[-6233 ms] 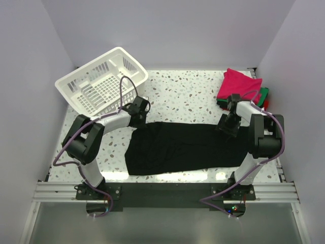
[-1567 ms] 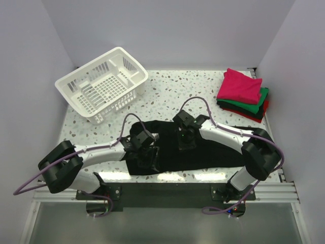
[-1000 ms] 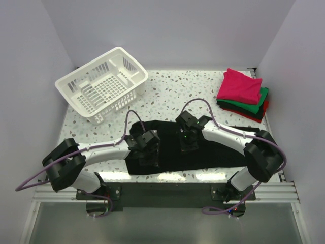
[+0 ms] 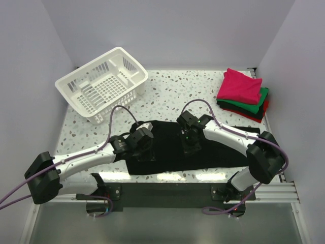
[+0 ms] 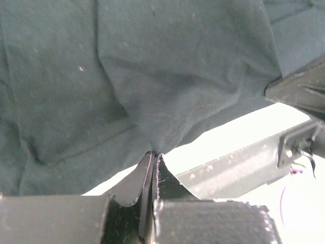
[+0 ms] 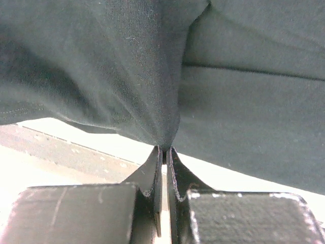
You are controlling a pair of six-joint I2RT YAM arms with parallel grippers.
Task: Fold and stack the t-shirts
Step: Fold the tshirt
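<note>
A large black t-shirt (image 4: pixel 218 151) lies as a long strip across the near part of the table. Near its left end, my left gripper (image 4: pixel 142 151) is shut on a pinch of its cloth. In the left wrist view the jaws (image 5: pixel 154 154) meet on a raised peak of the black t-shirt (image 5: pixel 177 76). My right gripper (image 4: pixel 193 146) is shut on the same shirt near its middle. The right wrist view shows cloth of the black t-shirt (image 6: pixel 101 66) drawn into the closed tips (image 6: pixel 165 149). Folded t-shirts are stacked at the back right, magenta (image 4: pixel 238 85) on top, green (image 4: pixel 252 105) below it.
A white slatted basket (image 4: pixel 101 84) stands tilted at the back left. The speckled table (image 4: pixel 172 94) ends in a metal rail (image 4: pixel 167 190) just beyond the shirt's near edge. Grey walls close in the left, right and back.
My left gripper has shut on the black shirt's cloth, and the left arm has moved higher and toward the table's near edge. The right gripper has shut on the shirt and moved up and to the left.
</note>
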